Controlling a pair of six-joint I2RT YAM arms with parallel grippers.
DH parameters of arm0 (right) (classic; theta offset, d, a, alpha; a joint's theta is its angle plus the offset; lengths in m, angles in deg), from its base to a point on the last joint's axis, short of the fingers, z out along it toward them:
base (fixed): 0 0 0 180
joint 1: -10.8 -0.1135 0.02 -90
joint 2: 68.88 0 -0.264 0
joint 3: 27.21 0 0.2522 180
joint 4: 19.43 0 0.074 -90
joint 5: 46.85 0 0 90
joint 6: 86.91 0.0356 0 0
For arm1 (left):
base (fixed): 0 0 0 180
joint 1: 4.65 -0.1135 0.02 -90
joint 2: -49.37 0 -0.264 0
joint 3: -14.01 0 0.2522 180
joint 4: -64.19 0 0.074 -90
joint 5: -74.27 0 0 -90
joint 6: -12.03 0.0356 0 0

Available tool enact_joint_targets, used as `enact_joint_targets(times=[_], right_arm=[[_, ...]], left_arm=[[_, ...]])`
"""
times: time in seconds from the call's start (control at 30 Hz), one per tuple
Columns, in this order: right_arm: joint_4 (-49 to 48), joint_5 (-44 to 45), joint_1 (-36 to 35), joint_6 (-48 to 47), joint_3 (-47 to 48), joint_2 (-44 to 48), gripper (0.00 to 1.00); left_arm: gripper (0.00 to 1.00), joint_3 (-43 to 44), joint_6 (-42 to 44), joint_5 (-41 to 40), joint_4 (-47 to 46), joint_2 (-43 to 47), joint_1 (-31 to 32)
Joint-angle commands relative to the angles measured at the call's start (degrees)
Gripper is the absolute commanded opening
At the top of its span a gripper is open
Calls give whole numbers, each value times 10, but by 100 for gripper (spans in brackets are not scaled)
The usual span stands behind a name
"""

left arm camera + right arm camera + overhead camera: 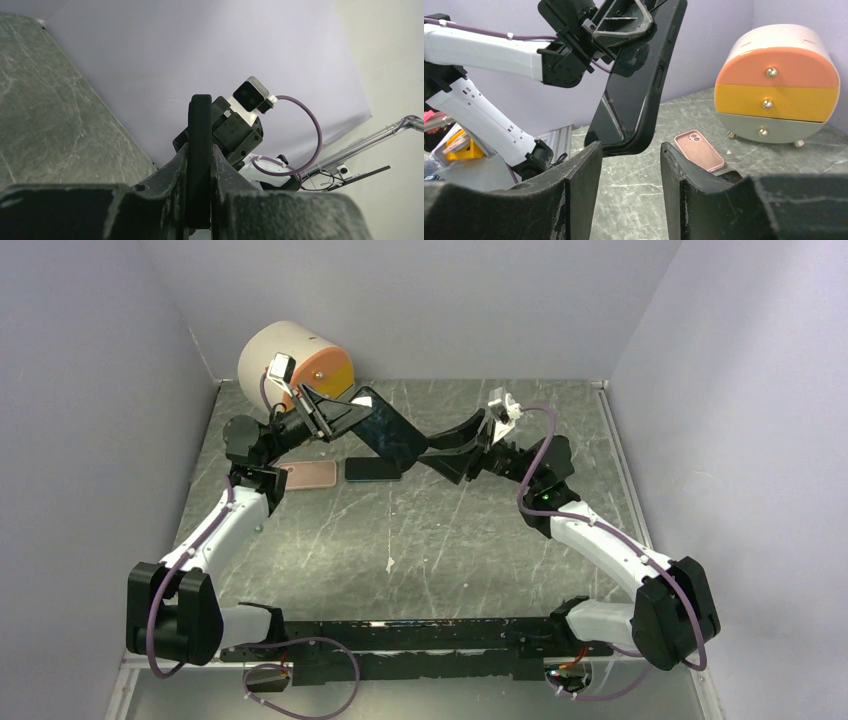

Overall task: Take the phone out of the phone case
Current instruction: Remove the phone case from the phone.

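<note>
Walls (pixel 420 300) bound the marbled grey tabletop (pixel 450 550) at the back and both sides. The black phone case (pixel 634 95), glossy-faced with a rounded rim, hangs tilted above it, pinched by the fingers of the left gripper (pixel 340 416). The right gripper (pixel 630 150) has its fingers half-spread, flanking the case's lower corner. A pink case (pixel 700 149) and a dark phone (pixel 375 468) lie flat below.

Black phone case (pixel 634 85) aloft, steeply tilted.

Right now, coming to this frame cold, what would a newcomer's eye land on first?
The black phone case, held aloft over mid-table by the left gripper, its lower end at the mouth of the open right gripper. Then the orange, yellow and grey drawer chest in the far left corner, and a pink case lying flat on the table beside the left arm.
</note>
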Motion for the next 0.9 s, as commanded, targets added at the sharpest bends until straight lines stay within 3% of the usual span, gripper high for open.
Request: enact_joint_targets(times=[0.0,0.33,0.6,0.87], right_arm=[[-56,-7,11,26,15,3,49],[-59,-17,21,22,8,-8,40],[-115,-49,50,68,1,-16,26],[-114,-54,53,94,33,-25,24]], left_arm=[[3,19,-14,0,-58,8,3],[3,21,-36,6,-90,5,3],[3,25,-98,20,-182,-28,5],[2,52,-62,45,-144,-19,28]])
